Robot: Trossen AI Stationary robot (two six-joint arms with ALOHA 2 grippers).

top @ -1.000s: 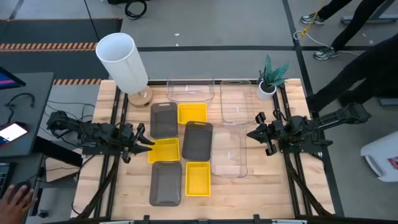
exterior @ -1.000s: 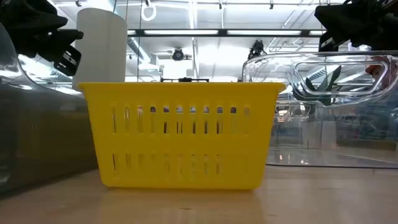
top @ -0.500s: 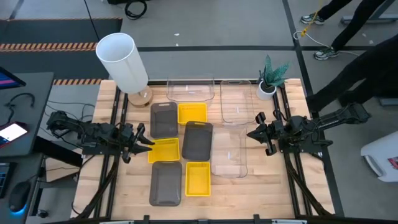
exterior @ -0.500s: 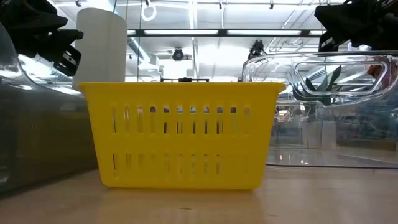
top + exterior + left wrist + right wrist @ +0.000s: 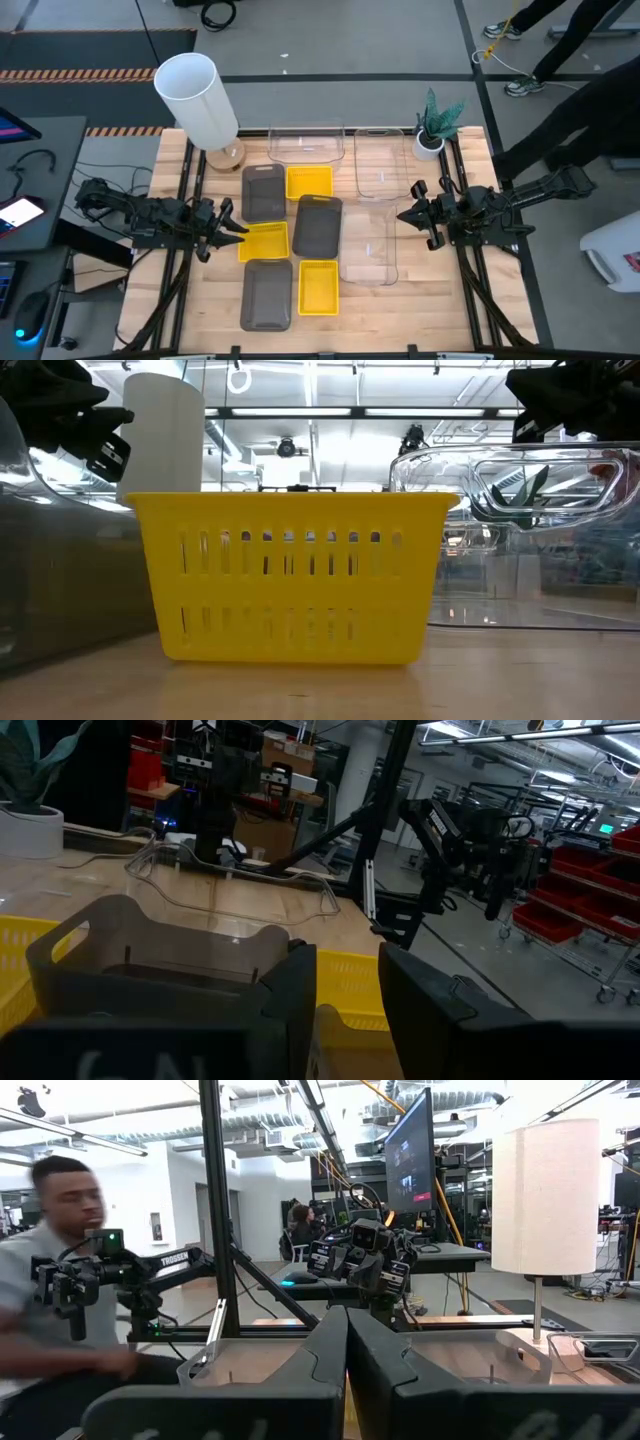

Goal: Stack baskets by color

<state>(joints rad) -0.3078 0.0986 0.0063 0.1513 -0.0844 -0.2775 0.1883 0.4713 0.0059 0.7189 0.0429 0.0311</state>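
"TROSSEN" is read on an arm in the right wrist view. Nine shallow plastic baskets are spread mid-frame on the wooden worktop (image 5: 400, 300) — most with long axes running top to bottom. The left claw (image 5: 240, 232), fingers apart, is met at the middle yellow basket (image 5: 264, 241); the right claw (image 5: 402, 214) is closed together, empty, beside a clear transparent basket (image 5: 370, 246).

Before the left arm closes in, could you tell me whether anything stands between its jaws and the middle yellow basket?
Nothing visible does. The left gripper hangs at the left edge of the middle yellow basket, jaws apart, with dark grey baskets close by. These sit behind and in front of the yellow one, out of the way.
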